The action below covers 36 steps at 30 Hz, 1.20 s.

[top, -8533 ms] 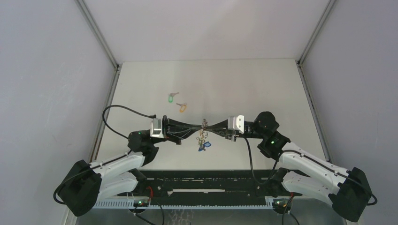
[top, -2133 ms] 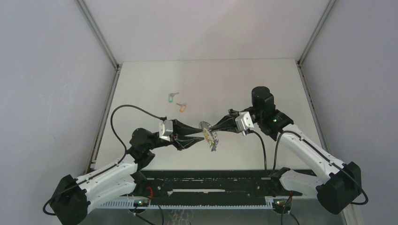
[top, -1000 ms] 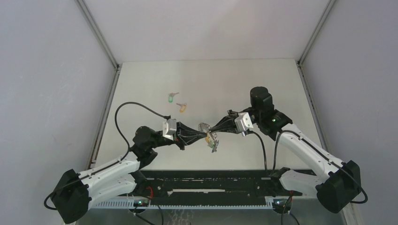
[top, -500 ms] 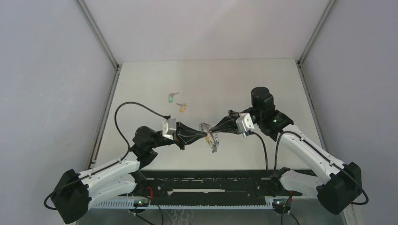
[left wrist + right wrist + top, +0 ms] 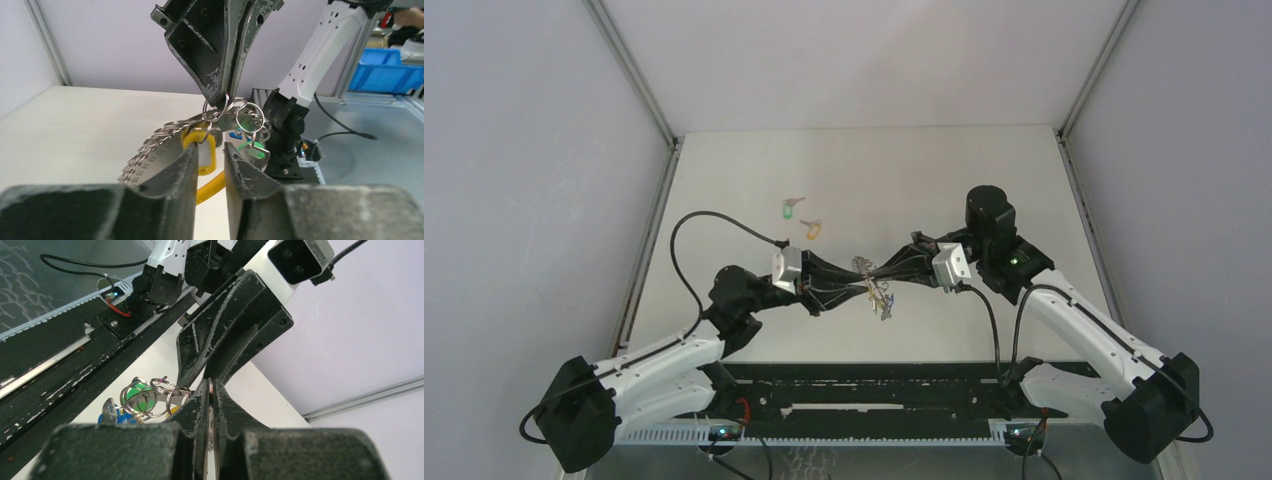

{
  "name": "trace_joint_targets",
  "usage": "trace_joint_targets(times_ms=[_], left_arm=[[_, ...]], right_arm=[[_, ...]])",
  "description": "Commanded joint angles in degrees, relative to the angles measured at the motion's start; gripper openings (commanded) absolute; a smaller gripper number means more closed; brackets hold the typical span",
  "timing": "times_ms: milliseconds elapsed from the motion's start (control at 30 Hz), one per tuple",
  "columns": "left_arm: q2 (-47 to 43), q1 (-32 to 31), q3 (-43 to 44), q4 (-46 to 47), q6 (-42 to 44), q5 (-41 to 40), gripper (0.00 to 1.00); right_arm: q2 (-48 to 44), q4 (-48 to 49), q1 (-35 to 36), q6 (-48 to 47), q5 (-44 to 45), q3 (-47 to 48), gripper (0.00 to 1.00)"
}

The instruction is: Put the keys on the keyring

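The keyring [image 5: 879,296] hangs in mid-air between both grippers, a silvery numbered strip with many small rings [image 5: 150,145]. My right gripper [image 5: 220,101] comes in level from the right, shut on one thin ring [image 5: 210,385]. My left gripper [image 5: 210,147] is open a little, and a yellow tag [image 5: 204,152] hangs in the gap at its tips. Green [image 5: 253,150] and blue [image 5: 107,416] tags dangle from the bundle. Two keys lie on the table: a green-tagged one [image 5: 790,209] and an orange-tagged one [image 5: 812,229].
The white table [image 5: 944,170] is walled on three sides by grey panels. A black rail [image 5: 864,385] with both arm bases runs along the near edge. The left arm's black cable [image 5: 689,235] loops above the table.
My left jaws, closed half a second ago, now stand slightly apart. The right wrist has shifted a little to the right and toward the near edge, and the keyring stays held up.
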Motion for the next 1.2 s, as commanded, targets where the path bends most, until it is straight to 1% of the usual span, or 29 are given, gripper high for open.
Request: trace_joint_targets(times_ms=[0,100,233,333,433,467,533,567,667,800,1033,1167], left_arm=[[-1.6,-0.3,2.2,2.0,0.1,-1.4,0.36],[-3.8,-0.3,1.0,1.4,2.3,-2.0,0.41],[-7.7,-0.3,0.6,-3.8,7.4,-4.2,0.47],[-9.5,-0.3,1.0,-6.9,9.8,-5.7,0.49],[-9.5,-0.3,1.6,-7.0,11.0,-5.2,0.5],[-9.3,-0.3,1.8,-7.1,11.3,-5.2,0.49],[-8.7,-0.3,2.5,-8.0,12.4,-4.8,0.44],[-8.3,-0.3,2.8,-8.5,13.3,-5.0,0.41],[-7.2,-0.3,3.4,-9.2,14.2,-5.2,0.35],[-6.4,-0.3,3.8,-9.5,14.6,-5.5,0.29],[-7.1,-0.3,4.4,-10.8,16.1,-5.7,0.27],[-8.0,-0.3,4.3,-10.7,16.3,-5.5,0.29]], right_arm=[[-0.6,4.0,0.7,1.6,0.2,1.6,0.0],[-0.4,5.6,0.6,3.6,1.3,0.8,0.0],[-0.6,7.7,0.4,5.6,2.3,-0.5,0.0],[-0.6,12.5,0.5,9.5,2.8,-2.3,0.0],[-0.3,18.3,1.0,14.1,5.5,-4.2,0.0],[-0.2,19.7,1.2,15.5,6.4,-4.6,0.0],[0.1,22.1,1.8,18.4,8.2,-5.2,0.0],[0.1,22.8,2.0,19.3,8.7,-5.5,0.0],[0.0,25.4,2.6,21.8,10.3,-6.9,0.0],[0.1,27.6,3.1,23.9,11.3,-8.0,0.0],[0.4,26.9,3.6,24.0,12.1,-8.1,0.0],[0.7,26.8,3.8,24.1,12.3,-8.1,0.0]])
